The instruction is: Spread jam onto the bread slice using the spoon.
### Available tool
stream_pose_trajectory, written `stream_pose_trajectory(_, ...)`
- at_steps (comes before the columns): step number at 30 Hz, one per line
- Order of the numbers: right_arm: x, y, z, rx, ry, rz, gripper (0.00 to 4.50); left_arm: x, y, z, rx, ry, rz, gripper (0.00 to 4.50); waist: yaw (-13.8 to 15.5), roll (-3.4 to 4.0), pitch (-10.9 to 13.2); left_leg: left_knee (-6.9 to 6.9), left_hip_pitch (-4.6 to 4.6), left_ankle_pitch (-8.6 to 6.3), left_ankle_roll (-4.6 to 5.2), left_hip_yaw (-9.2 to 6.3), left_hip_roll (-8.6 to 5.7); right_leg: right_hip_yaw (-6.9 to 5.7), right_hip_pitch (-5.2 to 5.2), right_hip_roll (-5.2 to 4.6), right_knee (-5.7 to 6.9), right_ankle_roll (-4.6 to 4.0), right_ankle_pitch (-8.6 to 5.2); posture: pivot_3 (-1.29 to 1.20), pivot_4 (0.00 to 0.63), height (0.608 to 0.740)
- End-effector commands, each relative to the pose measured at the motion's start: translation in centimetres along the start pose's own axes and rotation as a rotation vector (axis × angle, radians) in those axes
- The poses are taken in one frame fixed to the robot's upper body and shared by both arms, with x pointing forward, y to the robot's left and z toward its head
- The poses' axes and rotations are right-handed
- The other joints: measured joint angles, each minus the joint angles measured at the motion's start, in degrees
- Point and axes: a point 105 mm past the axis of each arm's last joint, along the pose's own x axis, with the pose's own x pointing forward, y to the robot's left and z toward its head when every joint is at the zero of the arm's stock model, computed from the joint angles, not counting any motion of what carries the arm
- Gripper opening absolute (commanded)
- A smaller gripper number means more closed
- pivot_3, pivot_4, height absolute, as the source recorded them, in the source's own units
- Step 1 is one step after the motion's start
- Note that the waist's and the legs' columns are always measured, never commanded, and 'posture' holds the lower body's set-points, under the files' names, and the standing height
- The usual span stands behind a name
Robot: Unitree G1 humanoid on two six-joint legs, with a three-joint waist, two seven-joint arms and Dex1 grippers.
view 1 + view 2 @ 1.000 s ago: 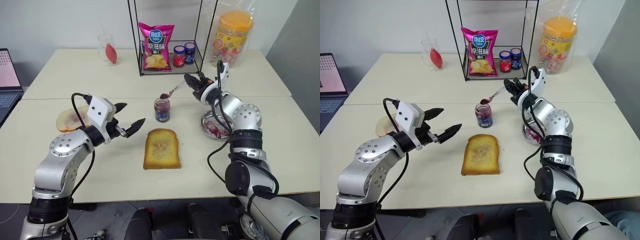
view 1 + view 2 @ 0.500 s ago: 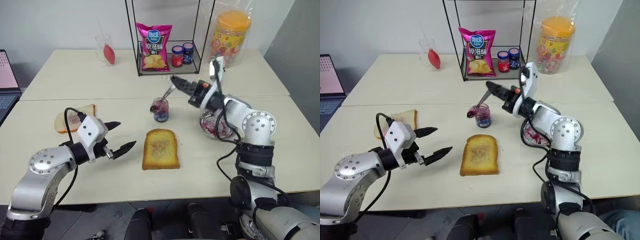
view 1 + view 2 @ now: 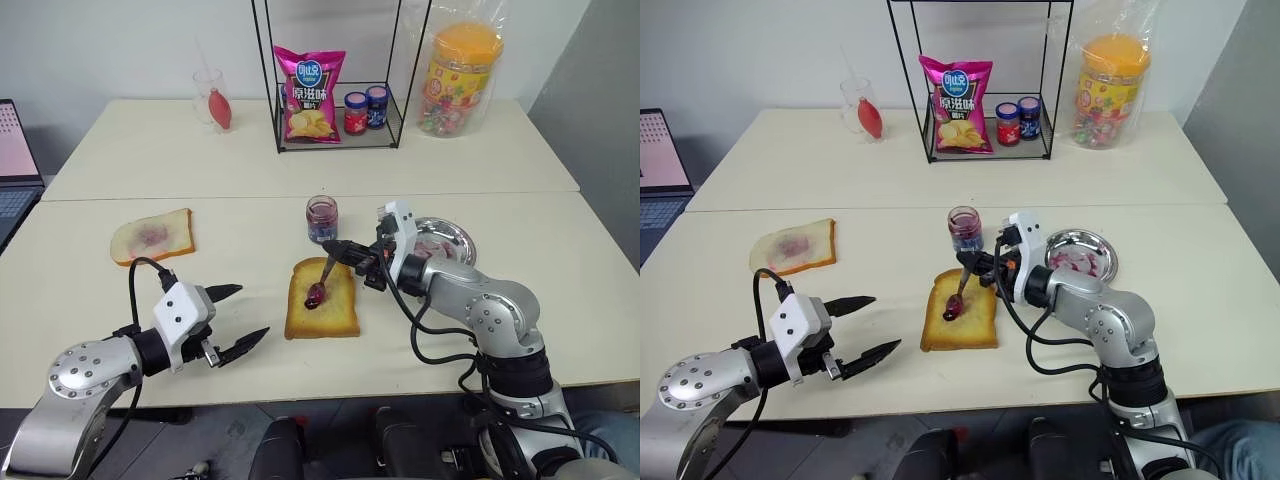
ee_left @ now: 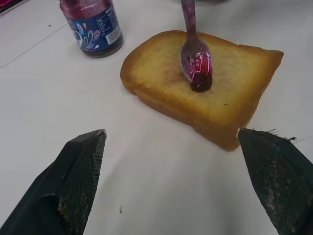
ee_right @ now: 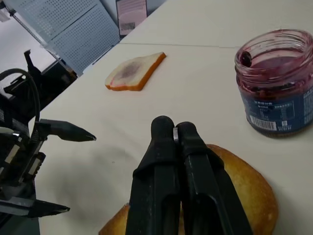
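Robot lowers a jam-loaded spoon onto toast.

The right tool [image 3: 352, 253], fingers pinched tight on the spoon [image 3: 322, 281], holds its bowl of jam [image 4: 199, 78] down on the bread slice [image 3: 322, 300] just ahead of it. The left tool [image 3: 238, 315] hangs wide apart and empty beside the slice. Pressing hard could drag the unheld slice across the bench [image 3: 240, 225]. The left wrist view shows the jam touching the middle of the slice's face; the right wrist view shows the jar [image 5: 276, 81] beyond the fingers.

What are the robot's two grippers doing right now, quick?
Left gripper: open, holding nothing.
Right gripper: shut on the spoon, whose jammy bowl rests on the bread slice.
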Motion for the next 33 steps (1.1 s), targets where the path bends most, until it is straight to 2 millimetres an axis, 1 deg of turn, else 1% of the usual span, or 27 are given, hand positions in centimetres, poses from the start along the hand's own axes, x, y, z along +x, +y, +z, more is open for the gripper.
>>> stream_pose_trajectory(1, -0.2, 0.5, 0.7, -0.150, -0.018, 0.012, 0.04, 0.6, -0.5, 1.2, 0.051, -0.040, -0.014, 4.50, 0.0, 0.00, 0.0, 0.00, 0.00, 0.00, 0.00, 0.00, 0.00, 0.00, 0.00, 0.00, 0.00, 0.00, 0.00, 0.00, 0.150, 0.740)
stream_pose_trajectory(6, -0.5, -0.2, 1.8, -0.278, -0.051, -0.035, 0.04, 1.0, -0.7, 1.4, 0.055, -0.046, -0.024, 4.50, 0.1, -0.01, 0.0, 0.01, 0.01, 0.00, 0.00, 0.00, 0.00, 0.00, 0.01, 0.00, 0.00, 0.09, 0.05, 0.00, 0.150, 0.740)
stream_pose_trajectory(8, -0.9, -0.5, 2.7, -0.317, -0.075, -0.047, 0.04, 1.2, -0.7, 1.6, 0.057, -0.055, -0.027, 4.50, 0.2, -0.01, 0.0, 0.03, 0.01, 0.00, 0.00, 0.00, 0.00, 0.01, 0.02, 0.00, 0.00, 0.08, 0.05, 0.00, 0.150, 0.740)
stream_pose_trajectory(9, -1.2, -0.4, 3.5, -0.324, -0.095, -0.050, 0.04, 1.3, -0.8, 1.7, 0.057, -0.060, -0.028, 4.50, 0.2, -0.01, 0.0, 0.05, 0.01, 0.00, 0.00, 0.00, -0.01, 0.01, 0.03, 0.00, 0.00, 0.08, 0.05, 0.00, 0.150, 0.740)
stream_pose_trajectory(12, -1.9, 0.0, 4.8, -0.308, -0.132, -0.032, 0.04, 1.4, -0.8, 1.9, 0.061, -0.072, -0.029, 4.50, 0.2, -0.02, 0.0, 0.09, 0.00, 0.00, 0.00, 0.01, -0.03, 0.03, 0.04, -0.01, -0.01, 0.08, 0.04, 0.00, 0.150, 0.740)
stream_pose_trajectory(14, -2.3, 0.0, 5.3, -0.269, -0.145, -0.024, 0.04, 1.4, -0.8, 1.9, 0.064, -0.075, -0.027, 4.50, 0.2, -0.02, 0.0, 0.07, 0.00, 0.00, 0.00, 0.01, -0.03, 0.02, 0.04, -0.01, -0.01, 0.19, 0.11, 0.00, 0.150, 0.740)
stream_pose_trajectory(16, -2.7, 0.0, 5.4, -0.186, -0.151, -0.005, 0.04, 1.4, -0.9, 1.8, 0.065, -0.074, -0.028, 4.50, 0.2, -0.02, 0.0, 0.04, 0.00, 0.00, 0.00, 0.00, -0.02, 0.02, 0.03, -0.01, -0.01, 0.18, 0.10, 0.00, 0.150, 0.740)
stream_pose_trajectory(21, -2.7, 0.8, 4.0, 0.053, -0.135, 0.079, 0.04, 1.2, -1.0, 1.7, 0.069, -0.077, -0.032, 4.50, 0.1, -0.02, 0.0, 0.01, 0.00, 0.00, 0.00, -0.01, 0.00, 0.01, 0.02, 0.01, 0.01, 0.17, 0.10, 0.00, 0.150, 0.740)
stream_pose_trajectory(25, -1.8, 0.4, 2.5, 0.199, -0.136, 0.063, 0.04, 0.7, -1.1, 1.1, 0.077, -0.067, -0.034, 4.50, 0.1, -0.02, 0.0, 0.03, 0.02, 0.00, 0.00, -0.01, 0.02, 0.02, 0.02, 0.02, 0.04, 0.17, 0.10, 0.00, 0.150, 0.740)
stream_pose_trajectory(28, -1.1, -0.2, 1.7, 0.256, -0.134, 0.036, 0.04, 0.4, -1.2, 0.4, 0.069, -0.049, -0.035, 4.50, 0.1, -0.02, 0.0, 0.06, 0.02, 0.00, 0.00, 0.03, 0.00, 0.04, 0.02, 0.01, 0.04, 0.17, 0.10, 0.00, 0.150, 0.740)
stream_pose_trajectory(31, -0.7, -0.8, 1.0, 0.270, -0.120, 0.017, 0.04, 0.4, -1.3, 0.3, 0.068, -0.047, -0.040, 4.50, 0.1, -0.02, 0.0, 0.06, 0.01, 0.00, 0.00, 0.02, 0.00, 0.04, 0.02, 0.01, 0.04, 0.17, 0.10, 0.00, 0.150, 0.740)
stream_pose_trajectory(33, -0.4, -1.7, 0.2, 0.282, -0.105, -0.014, 0.04, 0.5, -1.3, 0.4, 0.062, -0.052, -0.036, 4.50, 0.1, -0.02, 0.0, 0.05, 0.01, 0.00, 0.00, 0.01, 0.00, 0.02, 0.02, 0.01, 0.04, 0.17, 0.10, 0.00, 0.150, 0.740)
